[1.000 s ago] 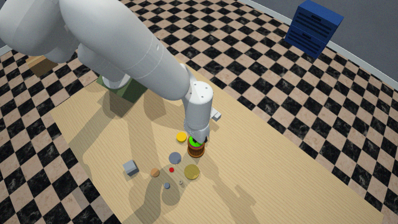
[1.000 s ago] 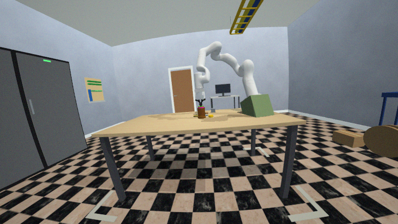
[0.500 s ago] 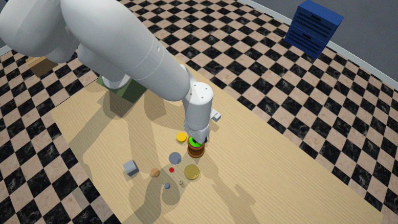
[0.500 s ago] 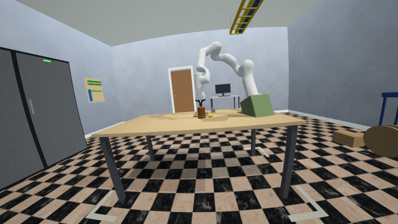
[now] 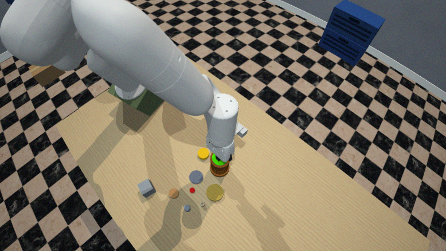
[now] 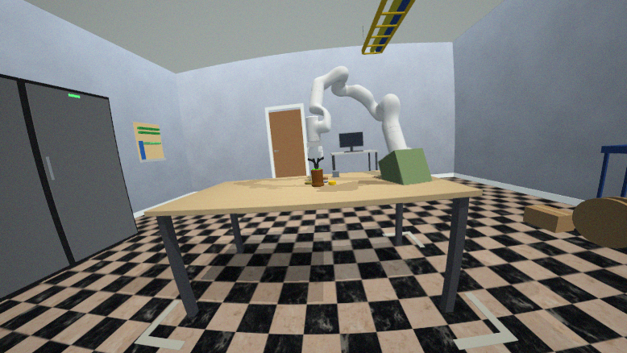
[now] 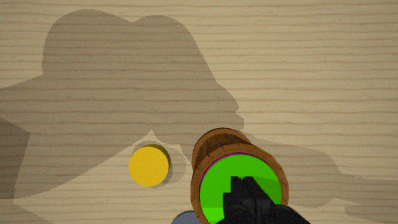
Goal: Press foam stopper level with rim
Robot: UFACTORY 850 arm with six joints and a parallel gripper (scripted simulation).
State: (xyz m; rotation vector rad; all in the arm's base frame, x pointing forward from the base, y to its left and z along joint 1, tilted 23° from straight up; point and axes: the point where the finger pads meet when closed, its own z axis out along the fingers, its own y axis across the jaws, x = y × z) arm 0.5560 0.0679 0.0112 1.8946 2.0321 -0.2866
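Observation:
A brown wooden jar stands upright on the table. A bright green foam stopper fills its mouth; in the exterior view it shows a little above the rim. My gripper is shut with nothing between the fingers. Its black fingertips point straight down onto the stopper's top. I cannot tell whether they touch it.
Flat discs lie around the jar: a yellow disc, a grey-blue disc, an olive disc, an orange disc, a small red disc. A grey cube lies to the left. The green arm base block stands behind.

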